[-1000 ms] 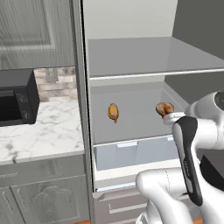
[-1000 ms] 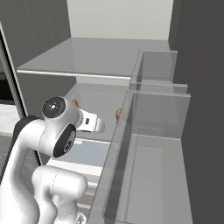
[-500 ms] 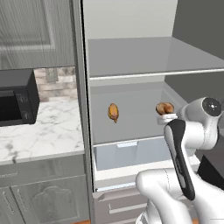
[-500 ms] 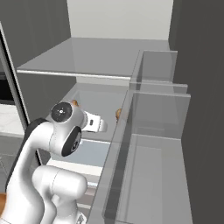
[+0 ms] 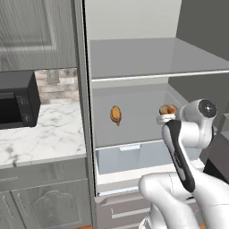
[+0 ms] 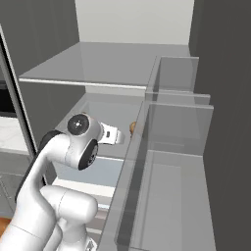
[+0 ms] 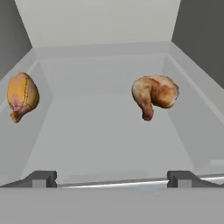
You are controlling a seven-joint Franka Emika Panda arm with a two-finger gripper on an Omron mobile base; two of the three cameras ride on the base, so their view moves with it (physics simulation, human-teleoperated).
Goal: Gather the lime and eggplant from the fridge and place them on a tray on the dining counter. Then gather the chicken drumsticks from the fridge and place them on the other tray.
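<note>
Gripper (image 7: 112, 178): fingers apart, holding nothing | right drumstick (image 7: 154, 94): browned, glossy, near shelf (image 7: 105, 135) right edge, bone end pointing front | left drumstick (image 7: 22, 96): yellowish, lumpy, shelf left edge, bone down-front.

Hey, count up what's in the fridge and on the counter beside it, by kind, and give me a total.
Chicken drumsticks: 2, left one, right one
Microwave: 1
Total: 3
</note>
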